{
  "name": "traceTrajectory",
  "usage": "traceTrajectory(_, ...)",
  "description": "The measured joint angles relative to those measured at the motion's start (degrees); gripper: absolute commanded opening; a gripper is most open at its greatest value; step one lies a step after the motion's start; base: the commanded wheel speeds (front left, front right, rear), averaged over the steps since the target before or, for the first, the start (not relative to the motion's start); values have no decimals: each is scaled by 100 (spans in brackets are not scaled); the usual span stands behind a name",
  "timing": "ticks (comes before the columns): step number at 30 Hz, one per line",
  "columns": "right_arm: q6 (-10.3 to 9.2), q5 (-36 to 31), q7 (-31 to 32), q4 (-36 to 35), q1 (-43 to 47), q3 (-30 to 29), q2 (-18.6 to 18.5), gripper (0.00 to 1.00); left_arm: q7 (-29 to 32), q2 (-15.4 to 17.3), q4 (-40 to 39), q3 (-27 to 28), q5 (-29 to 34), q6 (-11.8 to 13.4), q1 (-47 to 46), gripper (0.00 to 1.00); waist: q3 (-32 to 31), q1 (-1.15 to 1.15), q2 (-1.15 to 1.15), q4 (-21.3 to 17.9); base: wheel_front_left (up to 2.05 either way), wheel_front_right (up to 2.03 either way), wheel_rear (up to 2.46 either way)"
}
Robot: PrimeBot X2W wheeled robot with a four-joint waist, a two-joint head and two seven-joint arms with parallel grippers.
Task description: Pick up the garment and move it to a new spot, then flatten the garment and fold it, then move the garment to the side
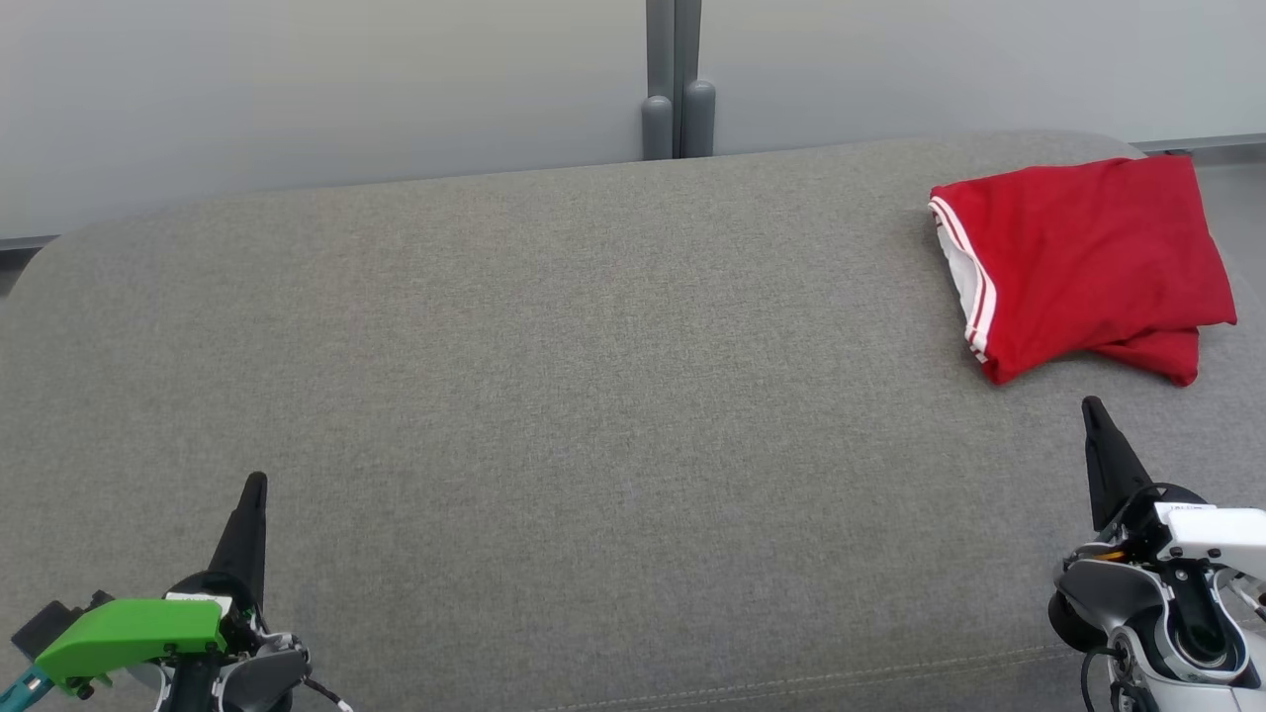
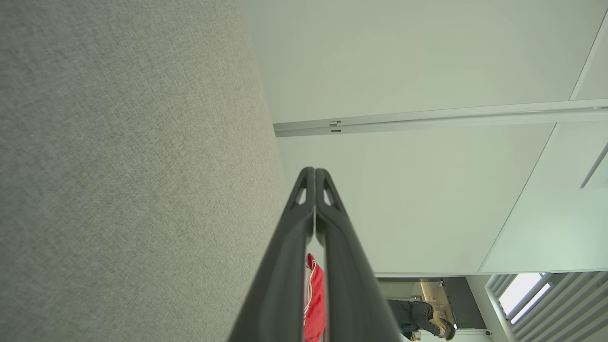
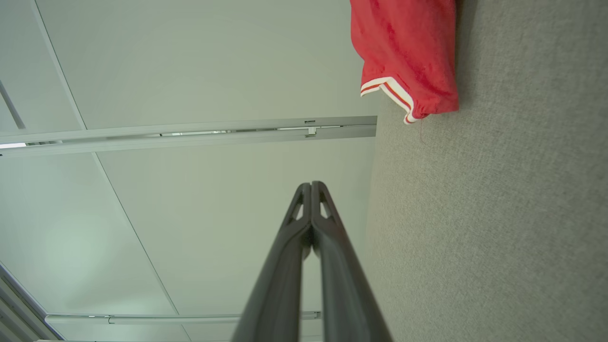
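Two hazards stand out, and both come from how things lie around the grippers. The grey cushion [image 1: 554, 396] spreads wide beneath them, soft and woven. A fingertip driven too low would probably dig into the upholstery, or pinch it together with the cloth.

The red garment [image 1: 1083, 262] lies near the right gripper [image 1: 1091, 405], just ahead of its tips and not touching them. It is well apart from the left gripper [image 1: 255, 482], far off to that gripper's right. It rests as a folded stack close to the cushion's rounded far corner, beyond the right gripper. A shove instead of a lift could therefore slide it over that edge.

Both grippers have their fingers pressed together with nothing between them. Going in like that would only push the stack along, so the jaws need to spread before contact.

A lower layer pokes out at the stack's corner nearest the right gripper. A shallow grasp might catch the top layer alone, and the rest would then sag or unfurl.

The white-striped hem [image 1: 974, 297] faces the left gripper's side. It is a thin, slippery hold, and a pinch there alone would likely let the bulk swing and drag.
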Motion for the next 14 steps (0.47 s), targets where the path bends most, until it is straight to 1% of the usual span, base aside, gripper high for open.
traceTrajectory(14,0,0,1,-1,0,-7,1,0,0,0,3,4,0,0,-2,0,0,0,0,0,0,0,0)
